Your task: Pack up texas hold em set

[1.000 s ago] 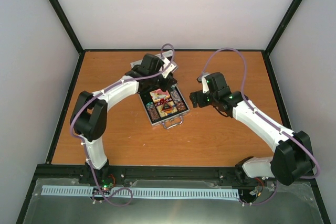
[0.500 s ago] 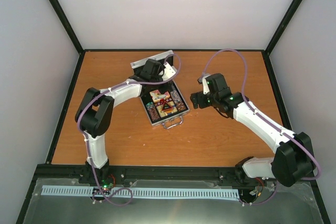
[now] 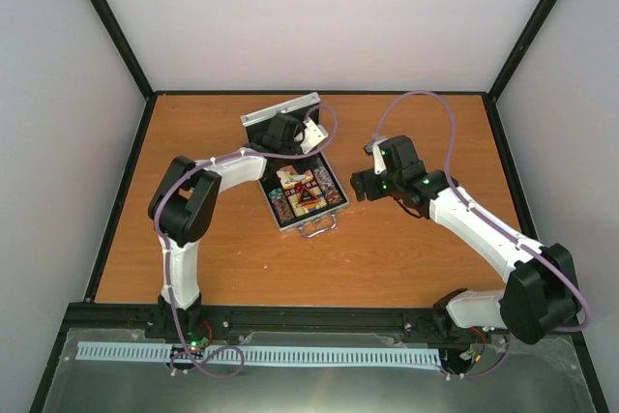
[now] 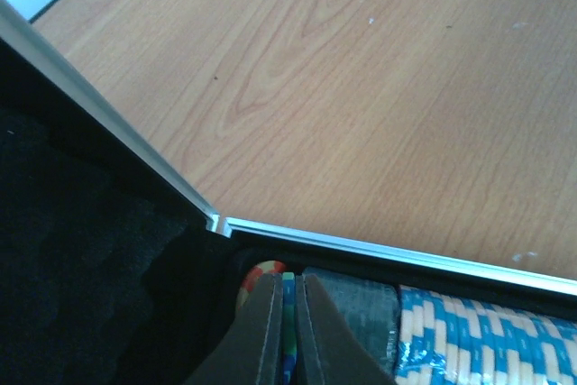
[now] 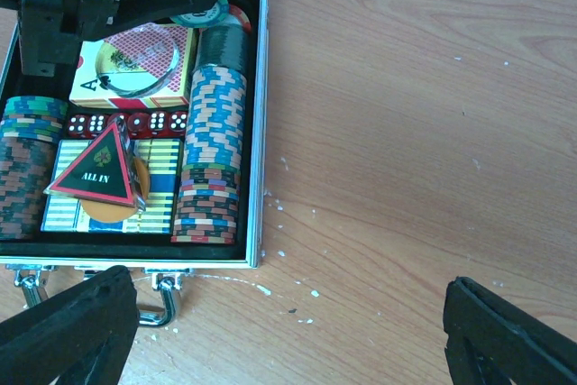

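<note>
The silver case (image 3: 336,208) lies open mid-table, its lid (image 3: 280,111) raised at the far side. It holds rows of chips (image 5: 209,160), card decks, red dice, a triangular "ALL IN" button (image 5: 97,174), an orange disc (image 5: 106,211) and a clear disc (image 5: 135,74). My left gripper (image 3: 302,142) is down at the case's far right corner, shut on a green and blue chip (image 4: 288,313) held on edge between its fingers (image 4: 261,331). My right gripper (image 3: 360,184) is wide open and empty, just right of the case above bare wood.
The case's metal handle (image 5: 158,308) points toward the arms. White specks lie on the wood (image 5: 297,281) by the case's near right corner. Black foam lines the lid (image 4: 72,250). Black frame rails border the table.
My left gripper has moved down into the case's far right corner, and the raised lid now shows behind it. The right arm has not moved.
</note>
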### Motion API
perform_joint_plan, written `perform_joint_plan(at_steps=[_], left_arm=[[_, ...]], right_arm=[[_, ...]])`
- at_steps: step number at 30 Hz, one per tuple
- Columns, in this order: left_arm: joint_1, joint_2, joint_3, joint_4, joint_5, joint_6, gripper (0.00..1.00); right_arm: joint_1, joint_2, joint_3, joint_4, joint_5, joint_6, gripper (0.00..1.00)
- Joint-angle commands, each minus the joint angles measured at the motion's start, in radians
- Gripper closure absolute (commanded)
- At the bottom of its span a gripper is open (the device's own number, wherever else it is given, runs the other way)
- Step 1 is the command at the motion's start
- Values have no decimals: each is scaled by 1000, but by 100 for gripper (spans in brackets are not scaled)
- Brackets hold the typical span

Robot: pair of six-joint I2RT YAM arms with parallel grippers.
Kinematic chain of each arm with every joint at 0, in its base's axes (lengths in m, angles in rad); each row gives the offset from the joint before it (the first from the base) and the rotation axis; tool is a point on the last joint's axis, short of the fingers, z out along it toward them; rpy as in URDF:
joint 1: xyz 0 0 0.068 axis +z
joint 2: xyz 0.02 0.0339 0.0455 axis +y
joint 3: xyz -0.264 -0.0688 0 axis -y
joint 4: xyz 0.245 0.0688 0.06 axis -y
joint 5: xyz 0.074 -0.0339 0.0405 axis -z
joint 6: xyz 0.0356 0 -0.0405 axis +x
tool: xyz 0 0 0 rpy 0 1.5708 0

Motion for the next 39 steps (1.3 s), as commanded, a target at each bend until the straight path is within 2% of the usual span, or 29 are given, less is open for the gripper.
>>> perform_joint_plan(at_steps=[1, 15, 24, 32, 35, 39], left_arm=[[6, 19, 46, 50, -19, 29, 99], [7, 44, 42, 50, -8, 23, 98], [6, 26, 34, 63, -37, -12, 79], [6, -22, 30, 65, -44, -54, 73], [6, -72, 23, 54, -8, -90, 68], [5, -149, 28, -27, 115, -158, 55]], right_arm=[[-6, 7, 9, 6, 2, 7, 8], [-5, 22, 12, 1, -11, 7, 9], [-4, 23, 14, 2, -14, 9, 9], [-4, 20, 16, 2, -10, 10, 9], [-5, 13, 16, 3, -3, 9, 9], [-5, -1, 18, 7, 21, 10, 8]])
